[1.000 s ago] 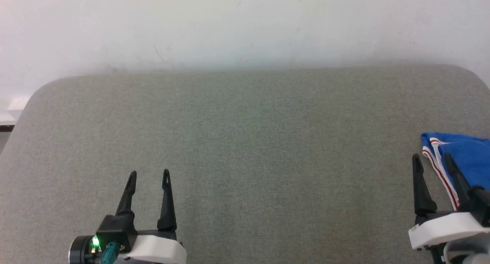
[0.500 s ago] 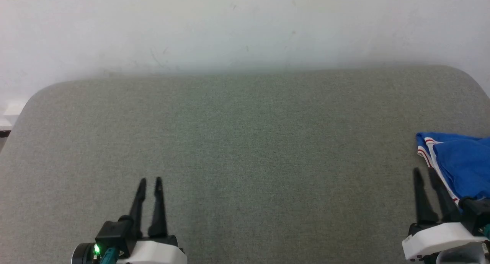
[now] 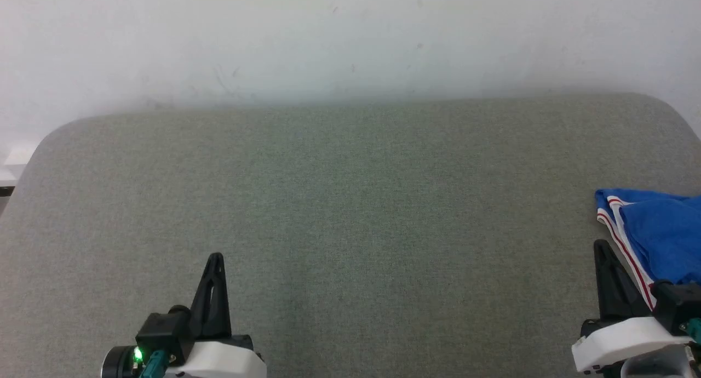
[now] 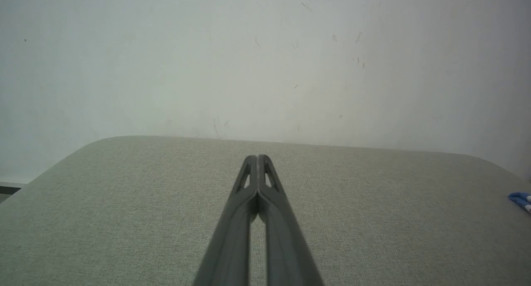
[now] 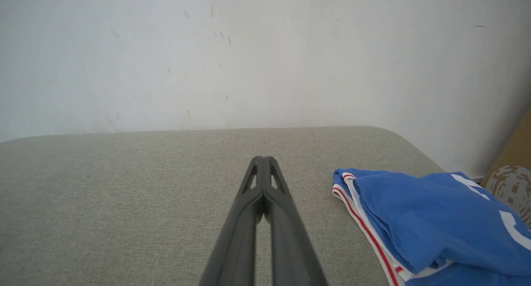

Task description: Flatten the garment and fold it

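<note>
Jaws on both arms are pressed together and pinch nothing. The right fingers [image 3: 610,285] rise from the lower right of the head view and the left fingers [image 3: 212,301] from the lower left, with bare tabletop [image 3: 350,202] between and ahead of them.

The garment [image 3: 660,233] lies bunched at the right edge of that frame, just right of the right fingers. Its red-striped white edge runs diagonally from upper left to lower right beside them; whether cloth and finger touch I cannot tell. In the right wrist view it sits lower right, off to the side of the fingertips rather than ahead. In the left wrist view a blue scrap of it shows at the far right edge, well apart.

The right arm is clearly nearer, so the coming move likely turns on that rightward offset. The frame edge cuts the cloth, so its long axis cannot be judged.
</note>
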Robot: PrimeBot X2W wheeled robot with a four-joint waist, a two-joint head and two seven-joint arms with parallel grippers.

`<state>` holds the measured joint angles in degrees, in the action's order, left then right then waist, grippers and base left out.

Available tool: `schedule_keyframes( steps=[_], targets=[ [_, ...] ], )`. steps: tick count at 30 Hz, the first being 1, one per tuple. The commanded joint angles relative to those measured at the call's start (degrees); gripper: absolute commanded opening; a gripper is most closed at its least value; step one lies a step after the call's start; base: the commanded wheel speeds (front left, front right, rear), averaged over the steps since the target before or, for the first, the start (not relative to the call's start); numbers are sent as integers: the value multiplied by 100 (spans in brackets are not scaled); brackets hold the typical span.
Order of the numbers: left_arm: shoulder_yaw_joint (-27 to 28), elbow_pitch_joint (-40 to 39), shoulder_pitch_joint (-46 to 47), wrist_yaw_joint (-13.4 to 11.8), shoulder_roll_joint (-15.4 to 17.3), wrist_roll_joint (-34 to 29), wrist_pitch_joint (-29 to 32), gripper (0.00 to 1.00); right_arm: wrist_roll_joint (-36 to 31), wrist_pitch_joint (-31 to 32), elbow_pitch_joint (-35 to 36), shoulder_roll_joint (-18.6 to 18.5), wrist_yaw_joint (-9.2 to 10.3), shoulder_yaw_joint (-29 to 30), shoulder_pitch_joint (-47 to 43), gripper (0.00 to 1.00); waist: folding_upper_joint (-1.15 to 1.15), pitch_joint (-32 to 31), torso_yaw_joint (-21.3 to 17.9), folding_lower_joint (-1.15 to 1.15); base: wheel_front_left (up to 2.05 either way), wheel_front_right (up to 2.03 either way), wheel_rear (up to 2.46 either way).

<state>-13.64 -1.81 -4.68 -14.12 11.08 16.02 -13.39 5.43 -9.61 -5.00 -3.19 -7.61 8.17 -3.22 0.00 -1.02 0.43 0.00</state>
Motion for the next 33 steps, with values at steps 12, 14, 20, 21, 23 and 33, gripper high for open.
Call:
schedule_keyframes(
  steps=[12,14,20,21,23,33],
  targets=[
    [180,36,85,194,-105,-244,163,0,-98,108,74,7,2,-112,61,0,0,11,-4,0,0,0,0],
    [203,38,92,217,-119,-271,186,0,-107,125,82,7,3,-126,66,0,0,13,-5,0,0,0,0],
    [274,47,115,290,-162,-352,256,0,-134,176,108,9,3,-168,82,0,0,18,-7,0,0,0,0],
    [285,49,119,302,-169,-366,268,0,-138,184,112,9,3,-175,85,0,0,19,-8,0,0,0,0],
    [309,51,127,327,-183,-393,292,0,-147,201,120,10,3,-189,90,0,0,21,-9,0,0,0,0],
    [427,66,165,448,-254,-528,409,0,-191,286,163,12,4,-260,116,0,0,30,-12,0,0,0,0]
  ],
)
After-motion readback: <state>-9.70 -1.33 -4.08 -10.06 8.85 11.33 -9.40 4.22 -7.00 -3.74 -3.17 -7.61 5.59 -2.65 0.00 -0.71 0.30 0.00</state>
